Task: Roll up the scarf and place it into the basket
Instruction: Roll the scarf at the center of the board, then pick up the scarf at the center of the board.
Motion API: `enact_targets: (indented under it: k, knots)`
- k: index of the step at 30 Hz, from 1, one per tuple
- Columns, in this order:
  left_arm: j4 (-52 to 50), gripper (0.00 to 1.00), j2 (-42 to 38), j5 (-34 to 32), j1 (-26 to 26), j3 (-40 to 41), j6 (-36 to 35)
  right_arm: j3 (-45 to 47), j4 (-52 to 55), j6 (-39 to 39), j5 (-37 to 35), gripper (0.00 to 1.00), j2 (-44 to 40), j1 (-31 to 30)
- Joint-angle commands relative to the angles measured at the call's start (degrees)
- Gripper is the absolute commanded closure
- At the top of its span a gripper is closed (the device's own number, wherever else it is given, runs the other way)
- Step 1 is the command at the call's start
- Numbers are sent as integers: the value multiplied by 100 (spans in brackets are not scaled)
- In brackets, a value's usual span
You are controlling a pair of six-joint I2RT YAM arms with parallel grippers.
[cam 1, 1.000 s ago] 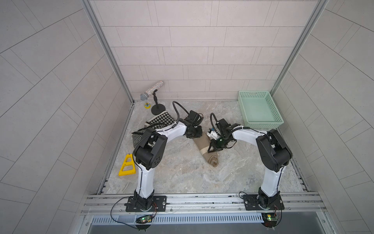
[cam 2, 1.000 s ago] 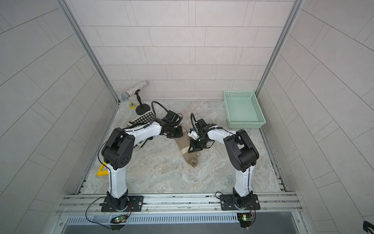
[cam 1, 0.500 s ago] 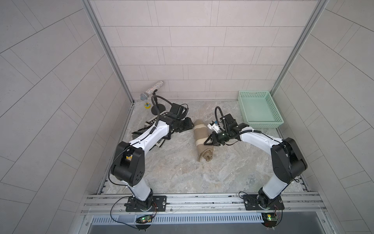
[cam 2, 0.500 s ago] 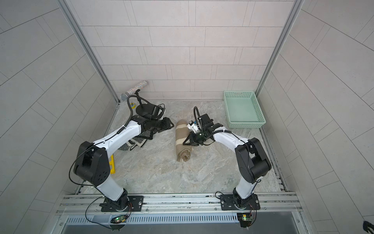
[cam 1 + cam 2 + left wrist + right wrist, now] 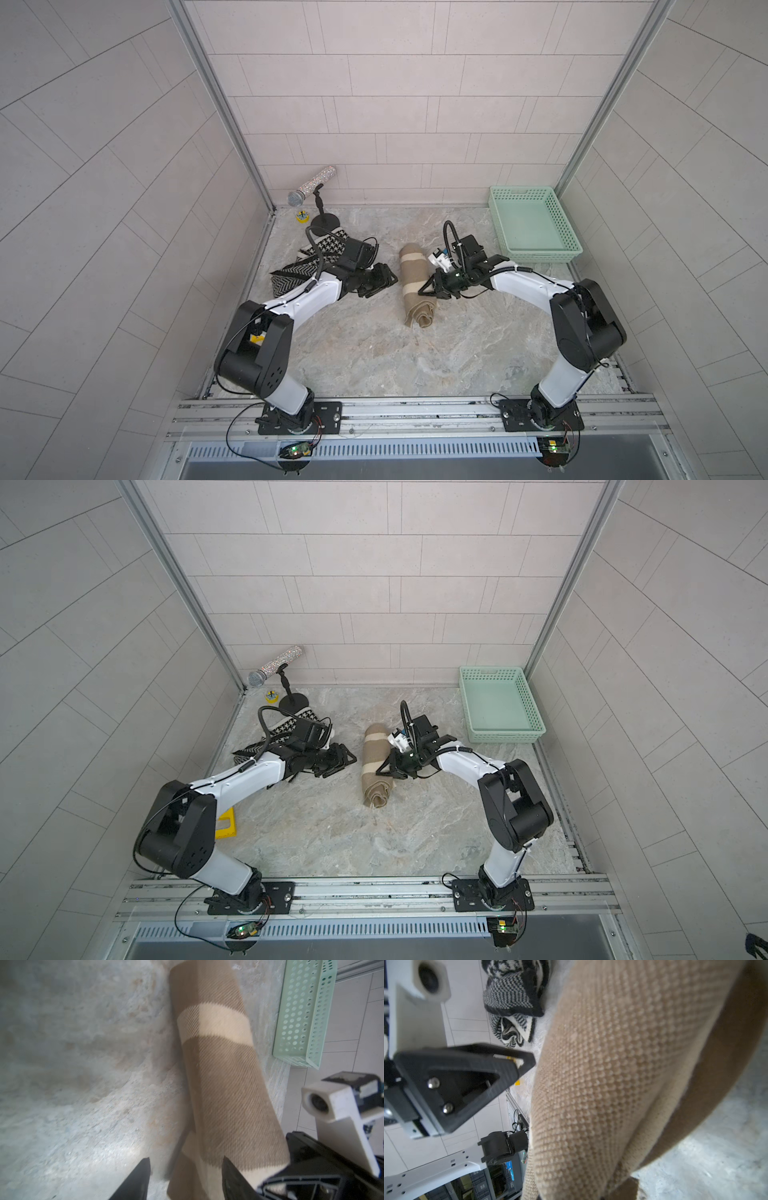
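We see the scarf (image 5: 415, 286), tan w/ cream stripes, rolled into a tube. It lies on the bench (image 5: 374, 357) btw the two arms, and its near end is looser, w/ folds showing. R hand (image 5: 429, 288) is clamped on the roll's side, abt mid-length; in the R wrist view the knit fills most of the frame. L hand (image 5: 384, 278) sits just beside the roll's other side, clear of it, fingers (image 5: 137, 1180) spread apart. The basket (image 5: 540, 254) stands in the far R corner; the scarf is outside it. A black-and-white knit (image 5: 297, 277) lies under the L arm. There's a mic on a stand (image 5: 312, 189) in the far L corner.
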State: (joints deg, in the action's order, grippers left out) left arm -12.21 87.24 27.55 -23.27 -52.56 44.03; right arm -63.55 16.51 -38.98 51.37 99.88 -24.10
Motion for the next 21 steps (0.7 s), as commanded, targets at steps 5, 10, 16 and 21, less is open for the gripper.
enact_targets:
  k: [5,10,16,21]
  knots:
    - [-76,61,-266,-649,22,722,-167,-477,-750,-405,-162,100,508,-152]
    - [618,70,52,-380,-176,1046,69,-700,-798,-521,-252,100,726,-190]
    - [450,70,-278,-876,-224,1101,106,-725,-807,-469,-398,100,1269,-240]
    - [351,60,-70,-1050,-228,582,-85,-585,-667,-328,-731,100,1421,-324]
